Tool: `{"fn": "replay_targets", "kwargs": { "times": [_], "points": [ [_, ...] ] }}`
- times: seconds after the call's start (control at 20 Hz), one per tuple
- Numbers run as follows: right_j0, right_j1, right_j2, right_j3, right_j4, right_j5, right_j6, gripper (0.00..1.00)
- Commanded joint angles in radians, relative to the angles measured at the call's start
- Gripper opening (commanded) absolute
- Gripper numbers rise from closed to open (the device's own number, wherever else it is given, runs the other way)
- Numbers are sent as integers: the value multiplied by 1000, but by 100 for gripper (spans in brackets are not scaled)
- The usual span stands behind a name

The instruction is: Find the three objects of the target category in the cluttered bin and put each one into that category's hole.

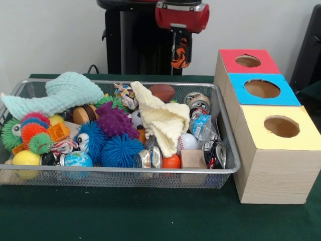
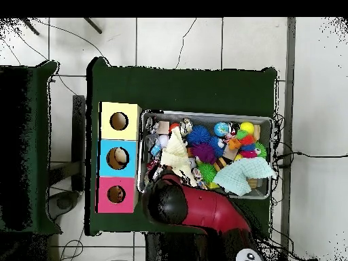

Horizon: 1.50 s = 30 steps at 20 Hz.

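Gripper [image 1: 180,52] raised above bin [image 1: 228,168], clamped on orange-black striped toy [image 1: 181,56]. One object visible inside blue hole [image 2: 119,158]; rest unplaced.

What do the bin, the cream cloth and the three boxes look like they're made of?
The bin looks like metal wire mesh: silvery, see-through walls with a shiny rim. The cream cloth seems a soft knit or fleece, ribbed and draping in folds. The boxes appear to be light wood or wood-look board, grain lines on the sides, with matte coloured tops.
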State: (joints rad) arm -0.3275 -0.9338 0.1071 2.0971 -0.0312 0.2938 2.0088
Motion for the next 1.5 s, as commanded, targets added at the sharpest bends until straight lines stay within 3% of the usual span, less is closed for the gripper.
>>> {"fn": "replay_targets", "kwargs": {
  "times": [0.05,0.3,0.5,0.85,1.0,1.5],
  "points": [
    [42,-3,4,131,115,-89,290,0],
    [156,-37,-53,131,184,-62,326,0],
    [287,-60,-143,89,234,7,363,0],
    [434,-17,-230,55,320,-12,401,0],
    [450,1,-233,54,344,-36,396,0],
    [381,50,-168,102,347,-141,353,0]
  ]
}}
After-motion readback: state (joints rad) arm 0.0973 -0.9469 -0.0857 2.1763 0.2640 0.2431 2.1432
